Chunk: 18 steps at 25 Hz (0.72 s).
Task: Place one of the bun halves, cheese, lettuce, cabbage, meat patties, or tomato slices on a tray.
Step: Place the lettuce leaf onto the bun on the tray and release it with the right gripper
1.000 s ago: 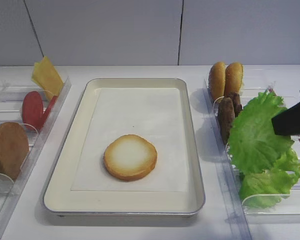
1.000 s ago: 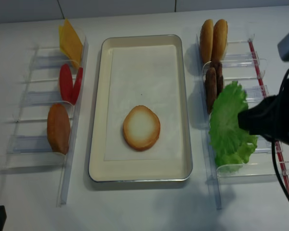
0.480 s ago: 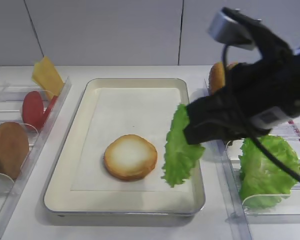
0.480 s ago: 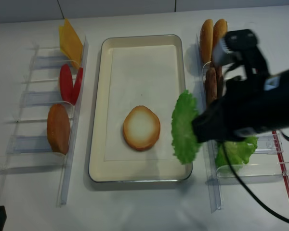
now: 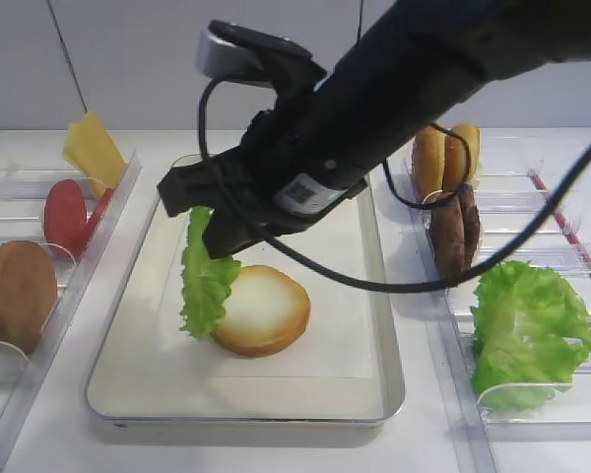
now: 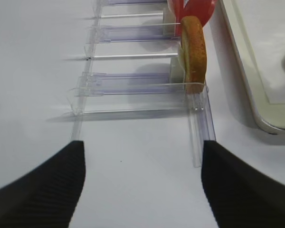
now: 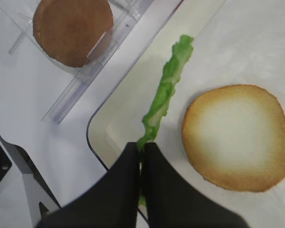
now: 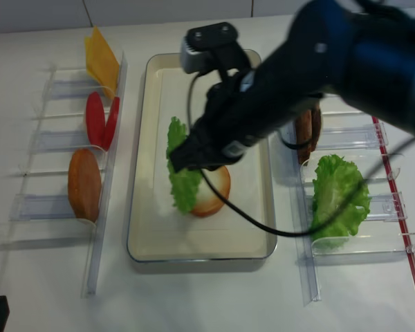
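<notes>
My right gripper (image 7: 142, 145) is shut on the edge of the lettuce (image 7: 166, 95), a frilled bright green leaf that hangs down edge-on. The leaf (image 5: 207, 271) dangles over the left part of the cream tray (image 5: 118, 330), just left of a bun half (image 5: 266, 310) lying pale face up on the paper. From above, the lettuce (image 8: 180, 173) overlaps that bun's left edge. My left gripper (image 6: 142, 185) stands open over bare table, short of the left rack, with nothing between its fingers.
The left clear rack (image 5: 98, 227) holds cheese (image 5: 91, 148), tomato slices (image 5: 64, 212) and a bun (image 5: 15, 291). The right rack (image 8: 373, 138) holds two buns (image 5: 443, 153), meat patties (image 5: 453, 232) and the bulky cabbage leaf (image 5: 527, 330). The right arm spans the tray's far half.
The right arm lifted the lettuce out of the right rack and carried it leftward across the tray, past the bun half. The left gripper's black tip has stayed put.
</notes>
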{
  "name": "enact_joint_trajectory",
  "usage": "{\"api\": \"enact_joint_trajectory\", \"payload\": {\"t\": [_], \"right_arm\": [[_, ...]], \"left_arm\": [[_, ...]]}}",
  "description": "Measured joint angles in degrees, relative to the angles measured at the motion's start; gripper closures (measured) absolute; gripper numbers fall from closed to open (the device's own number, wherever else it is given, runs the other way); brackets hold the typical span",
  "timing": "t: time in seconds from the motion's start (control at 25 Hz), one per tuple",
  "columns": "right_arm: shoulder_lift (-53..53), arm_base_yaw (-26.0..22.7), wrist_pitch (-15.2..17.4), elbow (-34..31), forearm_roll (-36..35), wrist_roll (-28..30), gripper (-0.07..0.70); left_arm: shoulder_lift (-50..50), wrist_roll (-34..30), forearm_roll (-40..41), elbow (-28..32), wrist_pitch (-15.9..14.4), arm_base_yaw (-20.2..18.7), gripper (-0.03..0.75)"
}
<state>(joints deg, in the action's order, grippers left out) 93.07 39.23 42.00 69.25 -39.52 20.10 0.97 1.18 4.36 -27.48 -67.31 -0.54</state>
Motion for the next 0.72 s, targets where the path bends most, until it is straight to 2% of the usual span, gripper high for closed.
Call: {"api": "enact_joint_trajectory", "payload": {"t": [0.28,0.6,0.72], "right_arm": [[6.57,1.61,-1.37,4.41,1.31,-3.4,0.582],[8.84,1.61,-2.63,4.52,14.12,-15.73,0.582],[8.88,1.61,-2.4,4.52,16.35,-18.86,0.582]], "left_arm": [[0.0,0.0,0.0,0.0,0.0,0.0,0.228],[0.0,0.0,0.0,0.0,0.0,0.0,0.229],[0.0,0.0,0.0,0.0,0.0,0.0,0.228]]}}
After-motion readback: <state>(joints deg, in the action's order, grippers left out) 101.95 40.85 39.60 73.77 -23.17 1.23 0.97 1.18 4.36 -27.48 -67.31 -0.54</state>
